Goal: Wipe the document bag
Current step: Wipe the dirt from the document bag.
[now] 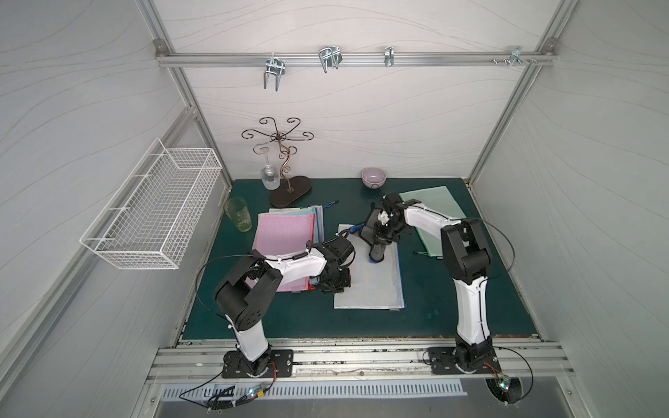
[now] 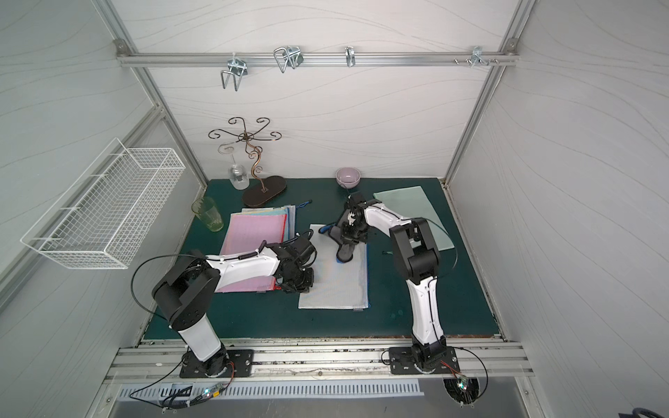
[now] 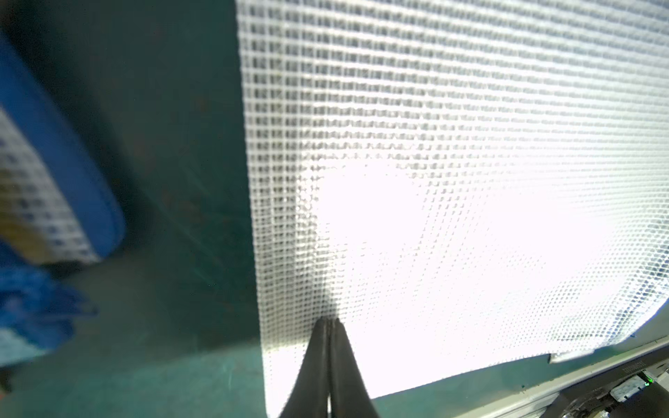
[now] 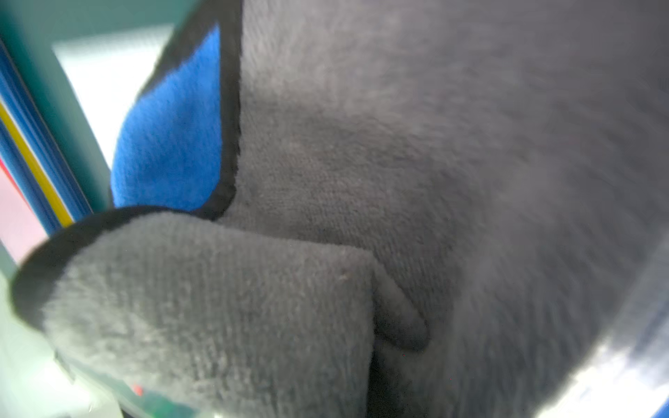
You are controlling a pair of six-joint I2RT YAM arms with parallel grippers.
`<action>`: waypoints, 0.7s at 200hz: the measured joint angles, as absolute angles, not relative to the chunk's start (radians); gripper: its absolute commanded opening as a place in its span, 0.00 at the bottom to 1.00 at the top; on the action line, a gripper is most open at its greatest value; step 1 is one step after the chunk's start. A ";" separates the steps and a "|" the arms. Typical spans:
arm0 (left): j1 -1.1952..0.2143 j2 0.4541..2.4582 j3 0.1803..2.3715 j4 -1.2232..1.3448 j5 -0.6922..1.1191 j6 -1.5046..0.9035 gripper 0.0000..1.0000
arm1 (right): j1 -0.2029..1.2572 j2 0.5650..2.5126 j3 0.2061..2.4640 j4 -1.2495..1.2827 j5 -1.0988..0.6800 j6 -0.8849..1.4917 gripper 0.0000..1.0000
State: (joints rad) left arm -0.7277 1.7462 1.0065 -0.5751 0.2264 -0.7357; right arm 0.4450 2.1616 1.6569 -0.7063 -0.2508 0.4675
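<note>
Grey cloth (image 4: pixel 362 181), blue on its other face, crowds your right wrist view; in a top view it hangs bunched from the right end effector (image 1: pixel 381 241), whose jaws are clamped on its upper part; its lower end meets the far half of the white mesh document bag (image 1: pixel 365 286). That bag lies flat near the middle of the table (image 1: pixel 289 325), its long sides running from the front edge toward the back, just beside a stack of coloured bags (image 1: pixel 282 235) that sits nearer the left edge.

Your left end effector (image 3: pixel 328 322) has its jaws pressed together with nothing between them; the tips sit on the mesh close to the bag's left edge, and I read that as pinning it down, though firm contact is hard to confirm.

You look to be in the wiping step itself, cloth on bag at the far end, with most of the surface toward the front edge not yet covered, as far as one can judge. Next you will want to drag the cloth toward the front edge with light downward pressure; hold the left tips steady so the bag does not slide or ruck; keep the cloth bunch from rolling under itself.
</note>
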 measured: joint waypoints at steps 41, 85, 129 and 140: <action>-0.728 1.746 1.007 -0.575 0.226 -0.736 0.07 | 0.465 2.123 1.597 -0.716 -0.249 0.432 0.00; -0.728 1.746 1.007 -0.575 0.227 -0.736 0.07 | 0.615 1.879 1.182 -0.749 -0.316 0.460 0.00; -0.727 1.746 1.006 -0.574 0.228 -0.736 0.07 | 0.559 1.527 0.900 -0.894 -0.345 0.559 0.00; -0.727 1.746 1.006 -0.573 0.228 -0.736 0.08 | 0.530 1.446 0.874 -0.911 -0.357 0.589 0.00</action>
